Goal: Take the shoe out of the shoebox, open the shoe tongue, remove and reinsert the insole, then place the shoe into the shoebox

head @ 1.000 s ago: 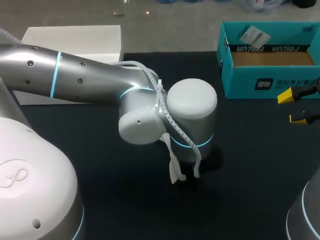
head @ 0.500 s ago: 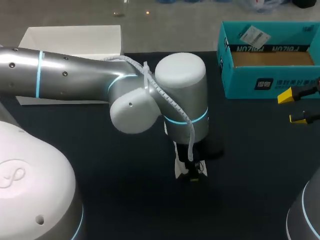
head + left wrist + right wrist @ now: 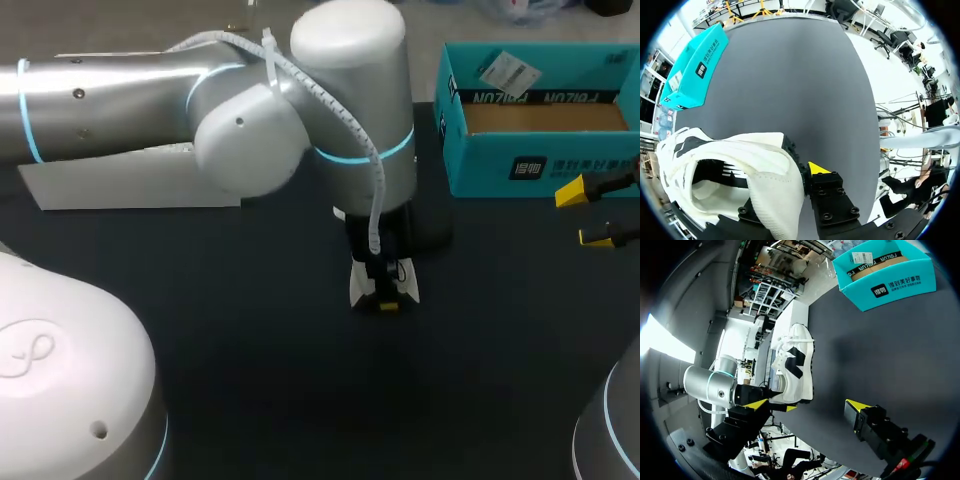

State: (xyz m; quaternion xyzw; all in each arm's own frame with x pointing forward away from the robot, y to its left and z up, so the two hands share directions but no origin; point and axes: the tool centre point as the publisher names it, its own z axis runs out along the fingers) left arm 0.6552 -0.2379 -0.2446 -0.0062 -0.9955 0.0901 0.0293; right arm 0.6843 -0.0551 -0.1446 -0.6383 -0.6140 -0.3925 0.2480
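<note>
The left pincer (image 3: 383, 298) gripped the white mesh sneaker (image 3: 795, 365) by a fabric edge, well apart from the teal cardboard shoebox (image 3: 540, 160). The right pincer (image 3: 588, 213) gaped wide beside that shoebox. Such a thin hold could let the sneaker twist loose.

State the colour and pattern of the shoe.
White with black side markings; the shoe shows best in the right wrist view.

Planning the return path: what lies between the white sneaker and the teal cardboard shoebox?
Nothing; the right wrist view shows only bare black tabletop between the white sneaker and the teal cardboard shoebox.
</note>
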